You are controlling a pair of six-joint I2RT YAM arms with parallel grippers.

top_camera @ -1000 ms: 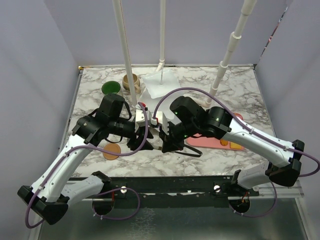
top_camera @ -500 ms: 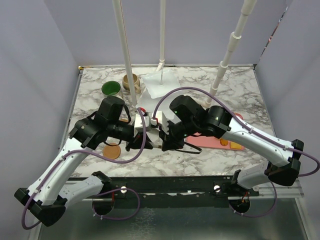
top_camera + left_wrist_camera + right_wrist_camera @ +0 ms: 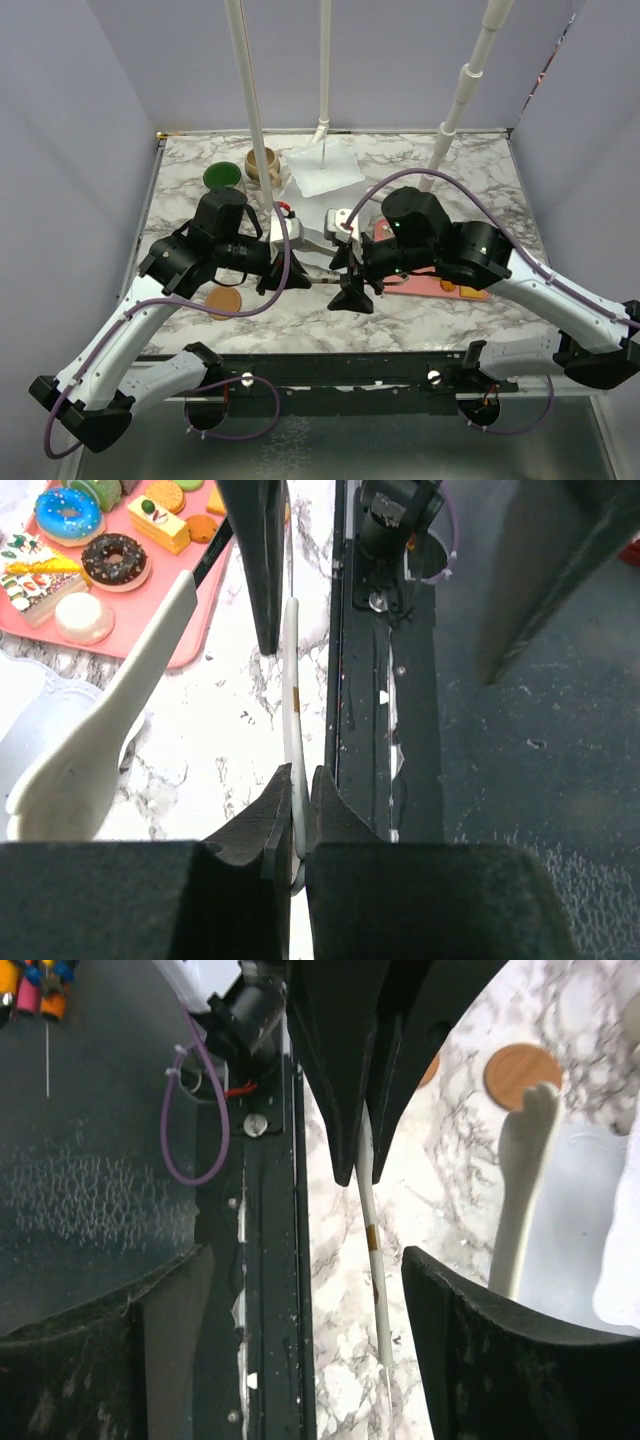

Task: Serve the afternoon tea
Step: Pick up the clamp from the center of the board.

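My left gripper (image 3: 289, 279) is shut on one end of a thin white rod (image 3: 292, 710) with a gold band, held level above the table's near edge. My right gripper (image 3: 346, 278) stands open around the rod's other end (image 3: 377, 1270), which passes close to one finger without being gripped. The left fingertips (image 3: 345, 1150) show at the top of the right wrist view. A white wavy plate (image 3: 325, 165) lies at the back. The green-lined mug (image 3: 222, 177) and beige mug (image 3: 262, 163) stand at the back left. Toy pastries (image 3: 112, 560) fill the pink tray (image 3: 190, 645).
A brown coaster (image 3: 224, 300) lies at the front left beneath my left arm. A white spoon-shaped piece (image 3: 100, 745) beside the rod is the other arm of the held tongs, up in the air. Three white poles (image 3: 250, 110) rise from the back of the table. The black base rail (image 3: 365, 710) runs just beside the rod.
My right gripper has opened, let go of the rod and risen a little. My left gripper has shut on the rod and now holds it alone.
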